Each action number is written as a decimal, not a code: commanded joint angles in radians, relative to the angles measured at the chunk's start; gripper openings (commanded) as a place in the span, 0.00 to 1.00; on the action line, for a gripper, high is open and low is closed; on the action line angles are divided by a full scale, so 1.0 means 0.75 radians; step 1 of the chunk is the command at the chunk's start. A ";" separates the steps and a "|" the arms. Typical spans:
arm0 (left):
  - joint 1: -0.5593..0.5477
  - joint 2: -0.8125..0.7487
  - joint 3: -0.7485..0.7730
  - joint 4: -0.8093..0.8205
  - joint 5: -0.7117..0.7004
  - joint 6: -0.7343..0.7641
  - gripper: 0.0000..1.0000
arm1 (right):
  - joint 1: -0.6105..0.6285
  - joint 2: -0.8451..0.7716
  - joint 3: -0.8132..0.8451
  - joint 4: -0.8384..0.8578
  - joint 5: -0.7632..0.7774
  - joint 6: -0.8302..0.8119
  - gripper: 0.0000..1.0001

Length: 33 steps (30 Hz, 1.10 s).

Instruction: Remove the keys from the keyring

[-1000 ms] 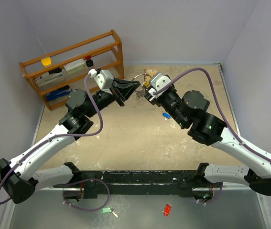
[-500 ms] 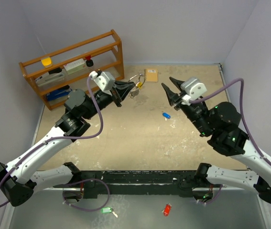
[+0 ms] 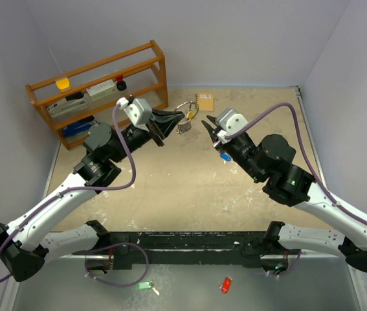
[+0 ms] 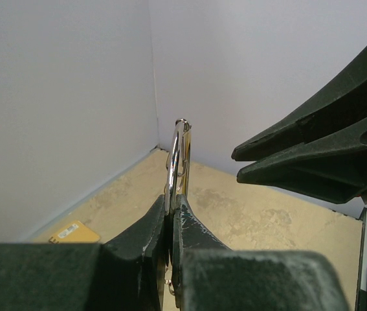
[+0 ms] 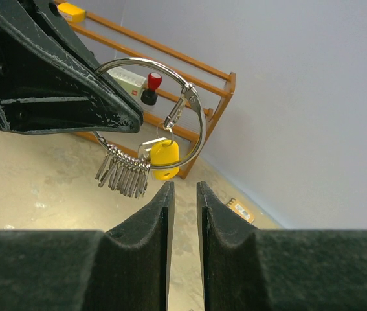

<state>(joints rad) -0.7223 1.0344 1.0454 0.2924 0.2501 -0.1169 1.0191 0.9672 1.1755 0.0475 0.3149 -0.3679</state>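
Note:
My left gripper (image 3: 182,117) is shut on the keyring (image 3: 185,105), a thin silver wire ring, and holds it up above the table. In the left wrist view the keyring (image 4: 178,155) stands edge-on between my shut fingertips (image 4: 172,202). Several small silver wire clips and a yellow-headed key (image 5: 164,159) hang on the keyring (image 5: 200,126). My right gripper (image 3: 208,122) is open with a narrow gap, empty, just right of the ring. In the right wrist view its tips (image 5: 183,188) sit just below the yellow key. A blue key (image 3: 224,156) lies on the table under my right arm.
A wooden rack (image 3: 99,81) with small items stands at the back left. A small yellow notebook (image 3: 204,102) lies by the back wall. A green tag (image 3: 144,285) and a red tag (image 3: 226,284) lie in front of the arm bases.
My right gripper drew back to the right from the ring, then came back close to it. My left gripper still holds the ring, shifted slightly.

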 commanded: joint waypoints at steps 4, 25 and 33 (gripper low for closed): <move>0.000 -0.038 -0.001 0.131 0.022 -0.044 0.00 | 0.003 -0.030 0.005 0.116 -0.020 0.024 0.21; 0.000 -0.009 -0.044 0.289 0.032 -0.118 0.00 | 0.003 0.055 0.019 0.190 -0.107 0.028 0.20; 0.000 -0.092 0.024 0.042 0.031 0.055 0.00 | 0.003 -0.085 -0.104 0.239 0.068 -0.004 0.20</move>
<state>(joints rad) -0.7223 1.0157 1.0073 0.3843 0.2638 -0.1631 1.0199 0.9848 1.1282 0.1421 0.2901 -0.3622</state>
